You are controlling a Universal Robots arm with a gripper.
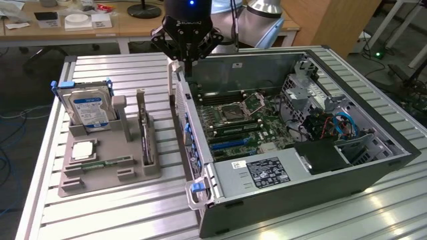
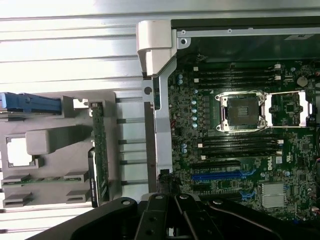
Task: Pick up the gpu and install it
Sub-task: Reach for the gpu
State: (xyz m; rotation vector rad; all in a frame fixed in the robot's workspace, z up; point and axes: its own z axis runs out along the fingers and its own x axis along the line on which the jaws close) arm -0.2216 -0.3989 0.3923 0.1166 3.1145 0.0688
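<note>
**The gpu (image 1: 145, 137) unlifted in its holder (image 1: 100, 182) as the gripper (image 1: 189, 69) hangs empty over the open case (image 1: 313, 192)**

At the exterior view's left, a grey holder on the slatted bench (image 1: 113, 67) carries the loose parts. A hard drive (image 1: 90, 111) with a blue label stands upright at the holder's left end. A processor chip (image 1: 83, 150) lies flat lower in the frame, with a narrow memory stick (image 1: 110, 162) just beside it. Along the holder's right edge the gpu stands on its long edge in a slot, its pale bracket rising at the end higher in the frame. Nothing touches it, and the wrist view looks down on the gpu (image 2: 100, 150) edge-on, seated in that same slot. In the upper centre of the exterior view the gripper hangs with its jaws drawn together and nothing between them. It is above the case's left-hand wall, well apart from the card and to its right in the frame. Further right, the tower lies on its side with the panel off, baring the motherboard (image 1: 240, 122), an opened processor socket (image 1: 233, 112) and a blue expansion slot (image 1: 230, 144) with no card in it. On this showing neither half of the job is done: the card has not been picked up, and the whole of the installation is left
</note>
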